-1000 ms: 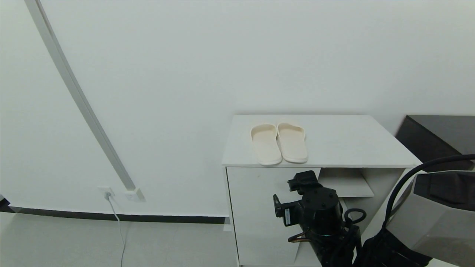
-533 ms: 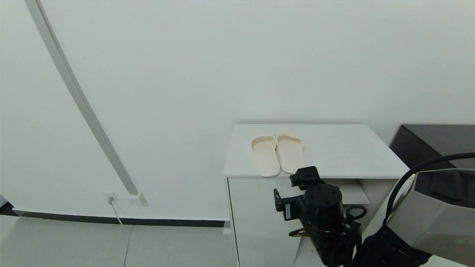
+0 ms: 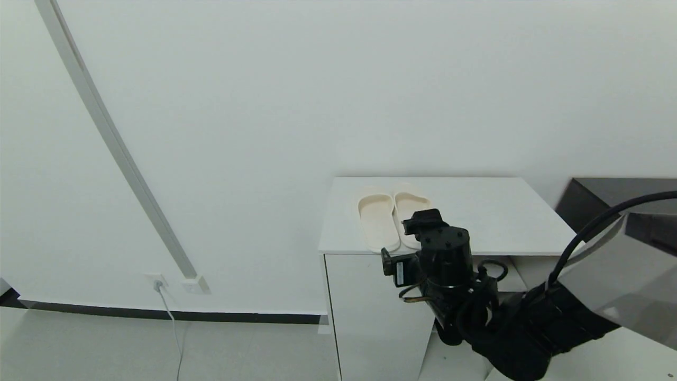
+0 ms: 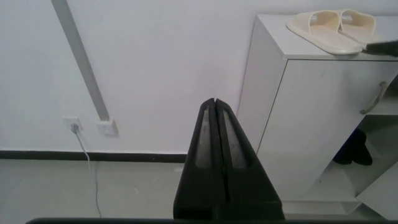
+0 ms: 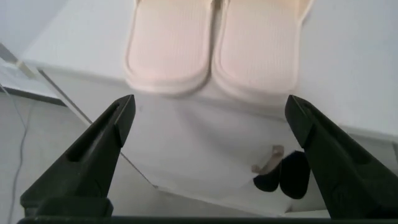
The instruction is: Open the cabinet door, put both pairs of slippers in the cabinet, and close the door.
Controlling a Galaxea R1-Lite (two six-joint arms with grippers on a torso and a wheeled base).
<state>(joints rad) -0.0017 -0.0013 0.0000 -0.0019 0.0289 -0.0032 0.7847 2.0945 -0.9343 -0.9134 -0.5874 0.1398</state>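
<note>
A cream pair of slippers (image 3: 385, 217) lies side by side near the front edge of the white cabinet's top (image 3: 492, 211). My right gripper (image 3: 421, 223) hovers just in front of and above the pair, partly covering the right slipper. In the right wrist view the gripper (image 5: 211, 107) is open wide, with the cream slippers (image 5: 214, 43) between and beyond its fingers (image 5: 118, 118). A dark pair (image 4: 354, 149) stands inside the cabinet's open right half, dark pair (image 5: 289, 177). My left gripper (image 4: 214, 104) is shut and empty, well off to the cabinet's left.
The cabinet's left door (image 3: 370, 312) is closed, its handle (image 4: 373, 98) at the inner edge. A dark piece of furniture (image 3: 608, 196) stands to the right. A wall socket with a hanging cable (image 3: 156, 283) and a slanted wall duct (image 3: 106, 132) are to the left, above bare floor.
The head camera shifted early on, so the cabinet sits lower in view. My right gripper has risen from in front of the cabinet's doors to the level of its top, by the cream slippers.
</note>
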